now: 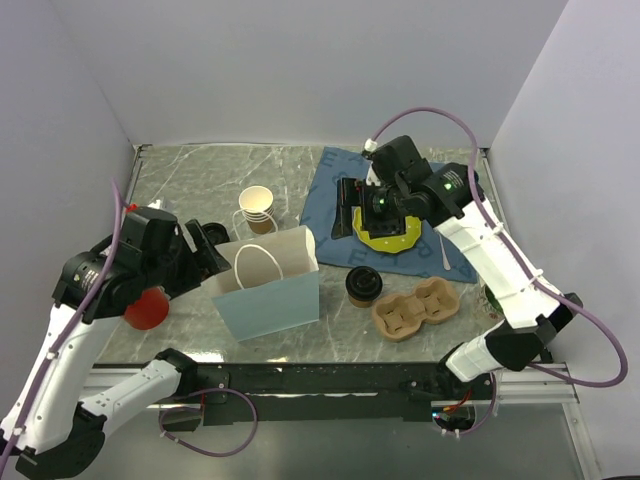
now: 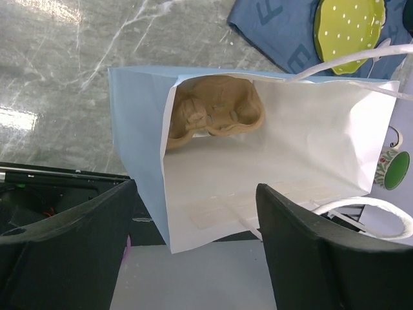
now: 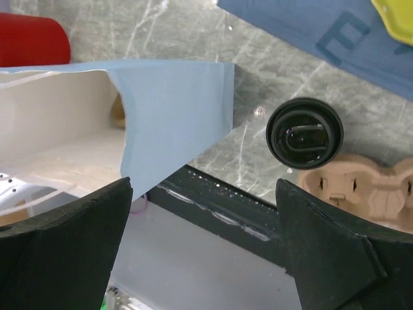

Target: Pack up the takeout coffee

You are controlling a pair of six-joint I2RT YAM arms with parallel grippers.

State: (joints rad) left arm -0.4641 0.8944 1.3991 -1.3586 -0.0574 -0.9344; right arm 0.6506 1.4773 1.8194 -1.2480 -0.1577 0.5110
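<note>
1. The takeout coffee (image 1: pixel 363 283), a small cup under a round black plastic lid, stands on the tabletop (image 1: pixel 200 180). It is just right of a light blue paper bag (image 1: pixel 265 295) and beside a tan pulp cup carrier (image 1: pixel 415 310).
2. The right fingers (image 3: pixel 335 252) gape wide and empty, well apart from the coffee. The left fingers (image 2: pixel 71 245) are also spread and empty, at the bag's mouth.
3. The lid hides most of the cup's wall.
4. The tabletop is grey marble, enclosed by plain pale walls.
</note>
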